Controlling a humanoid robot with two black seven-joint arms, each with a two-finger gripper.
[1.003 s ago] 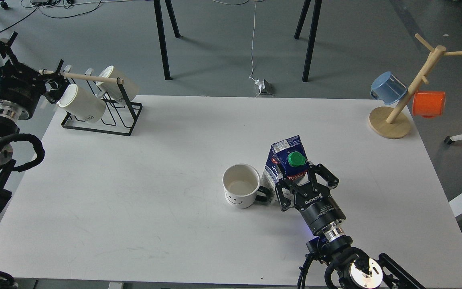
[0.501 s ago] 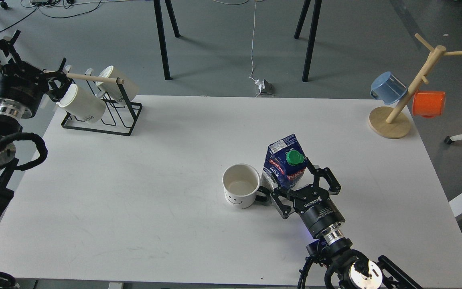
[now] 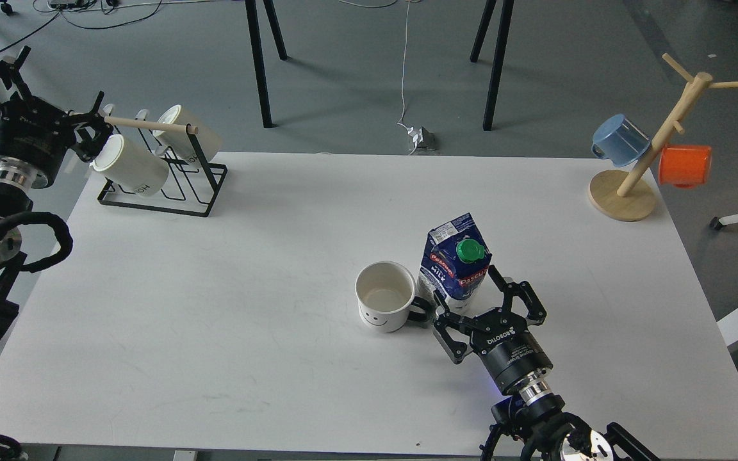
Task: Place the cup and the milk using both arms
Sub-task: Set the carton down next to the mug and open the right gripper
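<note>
— Right gripper (image 3: 479, 306) open wide, holding nothing, close in front of milk (image 3: 453, 264) standing beside cup (image 3: 384, 304) mid-table.
— Could clip the carton, tipping it onto the cup. Left gripper (image 3: 92, 125): open wide, holding nothing.

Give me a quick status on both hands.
Right hand open beside milk. Left hand at mug rack, open and empty. Cup upright, handle right up against milk.

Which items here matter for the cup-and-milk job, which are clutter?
Job: cup, milk carton, right gripper, left gripper.
Clutter: cream mugs on wire rack, blue cup, orange cup, wooden stand.
</note>
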